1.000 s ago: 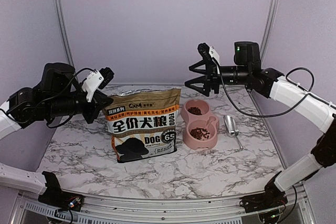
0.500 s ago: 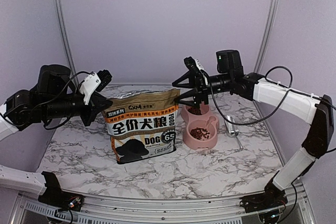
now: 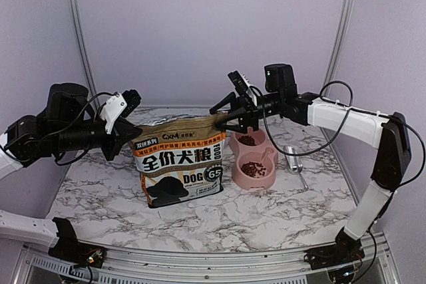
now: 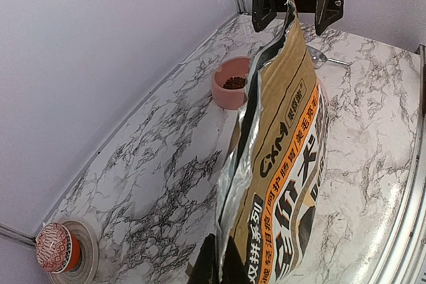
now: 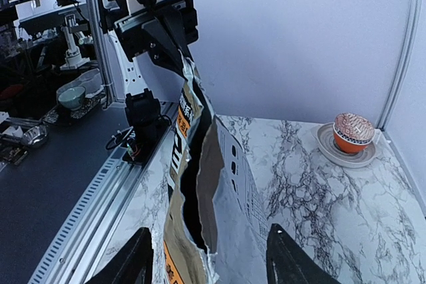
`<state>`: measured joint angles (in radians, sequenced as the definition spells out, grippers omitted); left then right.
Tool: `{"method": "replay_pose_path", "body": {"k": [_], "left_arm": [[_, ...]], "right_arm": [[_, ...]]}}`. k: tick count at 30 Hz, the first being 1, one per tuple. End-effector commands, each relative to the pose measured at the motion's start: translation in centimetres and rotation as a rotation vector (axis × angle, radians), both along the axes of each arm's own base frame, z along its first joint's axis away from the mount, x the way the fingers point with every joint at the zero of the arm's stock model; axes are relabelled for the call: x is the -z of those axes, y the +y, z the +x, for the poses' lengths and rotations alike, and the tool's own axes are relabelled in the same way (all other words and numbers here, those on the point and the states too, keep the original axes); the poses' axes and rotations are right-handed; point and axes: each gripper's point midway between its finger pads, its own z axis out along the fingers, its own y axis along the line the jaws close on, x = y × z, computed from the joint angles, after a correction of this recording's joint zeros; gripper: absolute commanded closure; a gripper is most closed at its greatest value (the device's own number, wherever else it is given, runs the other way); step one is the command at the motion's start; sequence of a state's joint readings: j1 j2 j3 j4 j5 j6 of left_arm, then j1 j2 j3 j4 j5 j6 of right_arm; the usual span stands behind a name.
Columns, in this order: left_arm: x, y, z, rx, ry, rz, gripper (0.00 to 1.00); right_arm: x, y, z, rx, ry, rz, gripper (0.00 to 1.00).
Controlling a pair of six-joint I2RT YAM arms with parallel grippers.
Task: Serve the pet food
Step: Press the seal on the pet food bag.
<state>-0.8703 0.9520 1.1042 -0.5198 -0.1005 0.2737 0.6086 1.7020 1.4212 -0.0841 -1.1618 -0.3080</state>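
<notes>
Centrally, one brown-and-black paper bag (image 3: 178, 161) stands upright on the marble table (image 3: 266, 214), its printed face turned toward the arm bases. Two grippers flank its top edge. The left gripper (image 3: 128, 131) is clenched on the bag's left upper corner; in the left wrist view its dark fingers (image 4: 203, 267) pinch the paper edge. The right gripper (image 5: 210, 231) is spread wide, one finger on each side of the bag's right upper corner. Neither finger is seen pressing the paper, so it grasps nothing. The mouth of the bag gapes as a narrow dark slit, and what lies inside cannot be made out.

Just beside the bag, on its right, sits one pink feeder (image 3: 256, 184) with two wells, one behind the other. Each well holds a small heap of dark brown kibble (image 3: 251, 168), which is the pet food that shows. The right gripper hangs above and just left of the rear well. One metal scoop (image 3: 292, 158) lies on the table to the right of the feeder and apart from it, its bowl toward the back wall. One orange bowl with a reddish pattern rests on one small dish (image 4: 90, 247) in the back left corner, well apart from the feeder. From the left wrist view the bag stands in front of the feeder and hides its nearer well.
</notes>
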Motion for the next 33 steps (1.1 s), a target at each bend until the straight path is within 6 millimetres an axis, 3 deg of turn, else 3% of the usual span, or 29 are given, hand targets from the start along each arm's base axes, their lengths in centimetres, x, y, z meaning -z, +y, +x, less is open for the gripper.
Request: {"method": "replay_pose_path", "body": {"k": [1, 12, 16, 22, 24, 28, 31, 33], "left_arm": [[-4.8, 0.6, 0.2, -0.022, -0.119, -0.130, 1.00], [-4.9, 0.2, 0.1, -0.001, -0.113, -0.137, 1.00], [-5.4, 0.2, -0.3, 0.021, -0.121, -0.149, 1.00], [-6.8, -0.1, -1.4, 0.074, -0.096, -0.158, 0.98], [-7.7, -0.7, -1.8, 0.106, -0.059, -0.160, 0.77], [-8.7, -3.3, -2.8, 0.220, 0.045, -0.169, 0.24], [-8.6, -5.0, -2.7, 0.270, 0.089, -0.160, 0.07], [-8.3, -6.2, -2.5, 0.295, 0.107, -0.147, 0.05]], "right_arm": [[-2.3, -0.3, -1.7, -0.069, -0.035, 0.064, 0.48], [-0.6, 0.5, 0.6, 0.052, 0.003, 0.001, 0.91], [0.3, 0.5, 1.1, 0.090, 0.010, -0.050, 1.00], [0.7, 0.1, 1.4, 0.185, -0.056, -0.108, 1.00], [0.8, 0.2, 1.5, 0.245, -0.123, -0.146, 1.00], [0.3, -0.2, 0.9, 0.302, -0.238, -0.130, 1.00], [0.2, -0.3, 0.1, 0.307, -0.287, -0.121, 1.00], [0.3, -0.4, -0.4, 0.296, -0.300, -0.116, 1.00]]}}
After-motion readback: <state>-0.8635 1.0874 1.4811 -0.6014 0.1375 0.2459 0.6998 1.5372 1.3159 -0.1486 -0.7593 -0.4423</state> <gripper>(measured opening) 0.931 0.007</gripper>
